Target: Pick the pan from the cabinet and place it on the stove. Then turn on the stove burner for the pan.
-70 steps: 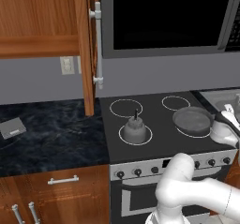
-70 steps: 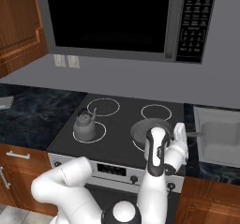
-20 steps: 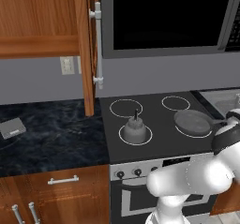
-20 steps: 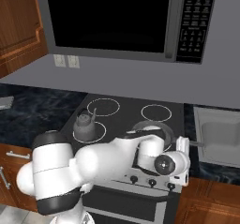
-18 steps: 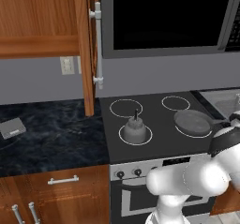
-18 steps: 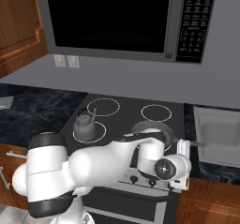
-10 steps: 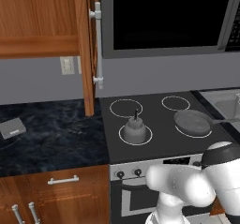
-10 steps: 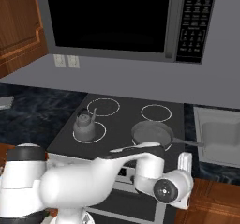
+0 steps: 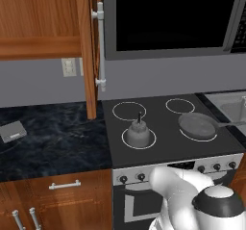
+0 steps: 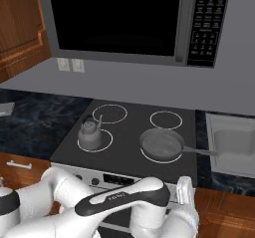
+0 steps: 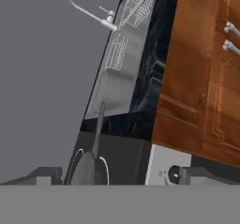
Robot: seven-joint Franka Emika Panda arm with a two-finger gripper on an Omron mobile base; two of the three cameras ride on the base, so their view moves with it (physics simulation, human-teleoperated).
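The pan (image 9: 198, 126) sits on the front right burner (image 10: 162, 147) of the stove (image 9: 163, 142), handle toward the sink (image 10: 234, 143). The knobs (image 9: 208, 168) lie just below it on the stove's front. The gripper (image 10: 184, 194) hangs beside them; its jaws are spread.

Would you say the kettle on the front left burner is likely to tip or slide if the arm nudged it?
The kettle looks squat and wide at its base, so it would probably slide rather than tip. The stove is smooth black glass, likely offering little grip. Its rigid metal-looking body should not deform.
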